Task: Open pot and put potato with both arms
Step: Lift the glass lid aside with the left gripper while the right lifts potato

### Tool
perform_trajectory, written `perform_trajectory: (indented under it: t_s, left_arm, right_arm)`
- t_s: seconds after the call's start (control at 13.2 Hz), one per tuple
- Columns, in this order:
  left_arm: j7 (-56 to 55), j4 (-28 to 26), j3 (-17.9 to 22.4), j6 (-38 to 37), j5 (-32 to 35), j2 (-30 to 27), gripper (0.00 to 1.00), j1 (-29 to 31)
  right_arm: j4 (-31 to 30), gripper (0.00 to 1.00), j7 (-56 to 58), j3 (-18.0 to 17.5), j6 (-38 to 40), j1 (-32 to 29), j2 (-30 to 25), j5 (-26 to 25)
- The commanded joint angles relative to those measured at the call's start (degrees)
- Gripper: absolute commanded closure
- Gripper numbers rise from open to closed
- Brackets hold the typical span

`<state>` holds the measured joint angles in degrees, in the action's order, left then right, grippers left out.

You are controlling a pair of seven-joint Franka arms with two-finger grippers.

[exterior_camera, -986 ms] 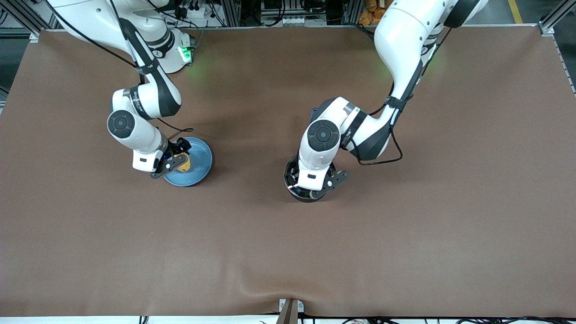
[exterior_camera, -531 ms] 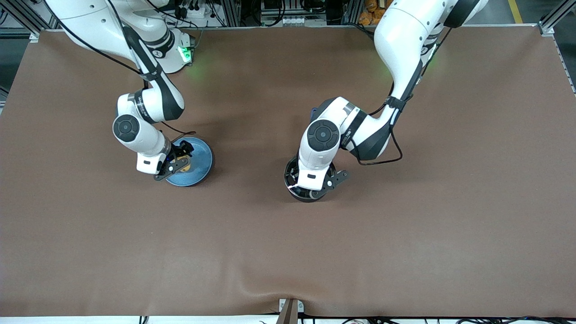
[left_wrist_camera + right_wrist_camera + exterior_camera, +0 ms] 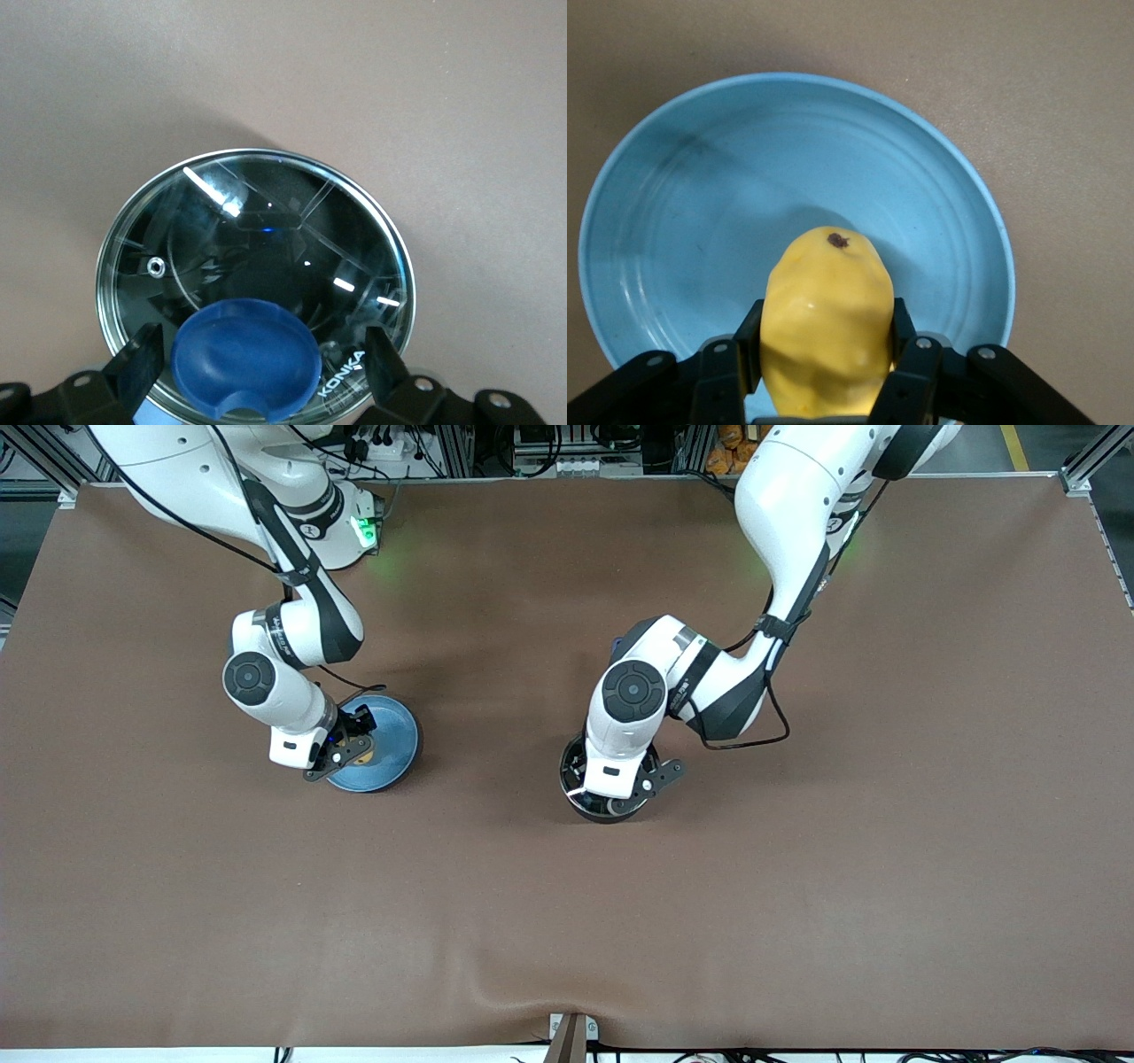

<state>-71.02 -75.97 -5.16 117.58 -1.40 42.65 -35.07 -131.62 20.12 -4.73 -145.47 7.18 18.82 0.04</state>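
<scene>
Clamping the potato [image 3: 826, 323] on the blue plate [image 3: 682, 177] with your right gripper [image 3: 824, 367], you still have the glass lid [image 3: 266, 239] on the pot [image 3: 576, 802], beside the plate; left gripper [image 3: 255, 359] jaws straddle its knob [image 3: 246, 354], apart: close, then lift.

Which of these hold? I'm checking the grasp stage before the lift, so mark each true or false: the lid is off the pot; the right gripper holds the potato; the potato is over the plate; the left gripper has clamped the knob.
1. The round glass lid is off the small black pot. False: it sits on the pot.
2. The right gripper is shut on the oval yellow potato. True.
3. The potato is over the round blue plate. True.
4. The left gripper has clamped the lid's blue knob. False: its fingers stand open either side of the knob.
</scene>
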Motion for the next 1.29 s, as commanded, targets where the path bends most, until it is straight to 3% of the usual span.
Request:
perform_trajectory:
  t_s: [0.0, 0.08, 0.23, 0.3, 0.53, 0.61, 0.76, 1.06, 1.21]
  left_arm:
    - [-1.22, 0.91, 0.15, -0.69, 0.26, 0.85, 0.0, -0.44]
    - [-1.22, 0.91, 0.15, -0.69, 0.26, 0.85, 0.02, -0.44]
    - [-1.05, 0.91, 0.15, -0.69, 0.17, 0.94, 0.21, -0.44]
    - [-1.05, 0.82, 0.15, -0.69, 0.17, 0.94, 0.33, -0.35]
    - [-0.79, 0.73, 0.15, -1.39, 0.17, 0.68, 0.83, -0.17]
    - [-0.61, 0.73, 0.15, -1.65, 0.26, 0.42, 0.91, -0.09]
    - [-0.43, 1.08, 0.14, -3.23, 0.43, -0.28, 1.0, 0.26]
    - [-0.26, 1.09, 0.23, -6.48, 1.05, -4.15, 1.0, 0.79]
    - [2.71, 0.91, 0.15, -7.36, 1.05, -7.21, 1.0, 3.76]
  right_arm:
    - [-1.45, 1.0, 3.01, -0.2, -2.66, -1.82, -2.9, 3.27]
    - [-0.31, 1.0, 2.04, 0.33, 1.2, -1.82, -4.13, 7.91]
    - [2.15, 1.0, 0.38, 1.73, 8.07, -1.73, -5.63, 12.07]
    - [2.77, 1.0, -3.55, 1.74, 9.4, -1.56, -6.77, 12.26]
    - [3.3, 1.0, -11.66, 1.91, 10.46, -0.51, -10.55, 11.21]
    - [3.82, 1.0, -12.38, 2.26, 10.99, -0.5, -11.52, 11.12]
    - [7.15, 1.0, -12.38, 4.89, 14.14, -0.59, -12.75, 8.68]
    - [21.64, 1.0, -17.01, 6.75, 31.26, -0.5, -13.02, 2.88]
    - [25.7, 1.0, -22.64, 6.48, 37.16, 0.02, -14.07, 1.72]
